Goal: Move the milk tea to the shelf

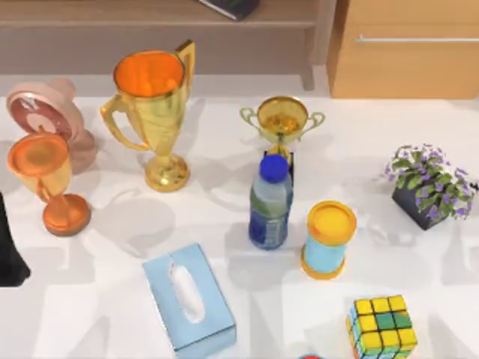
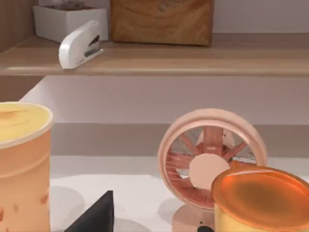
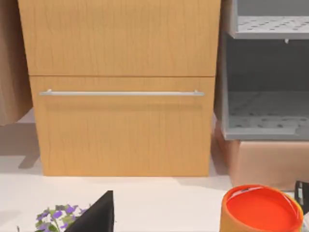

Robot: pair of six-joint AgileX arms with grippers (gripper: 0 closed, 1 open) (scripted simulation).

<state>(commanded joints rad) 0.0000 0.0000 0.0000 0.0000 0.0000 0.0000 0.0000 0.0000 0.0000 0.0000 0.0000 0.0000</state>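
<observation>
Left wrist view: the milk tea cup (image 2: 23, 164) is seen closest, standing on the table (image 2: 140, 191) near the left gripper (image 2: 94, 217), whose state cannot be told. A goblet (image 2: 260, 200) and a fan (image 2: 212, 162) are seen farther back. The shelf (image 2: 193, 60) lies beyond them, with a stapler (image 2: 79, 44) on it.

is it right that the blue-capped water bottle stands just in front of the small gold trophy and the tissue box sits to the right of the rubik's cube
Not quite. In the top view the water bottle does stand just in front of the small gold trophy, but the tissue box sits to the left of the Rubik's cube, not its right.
</observation>
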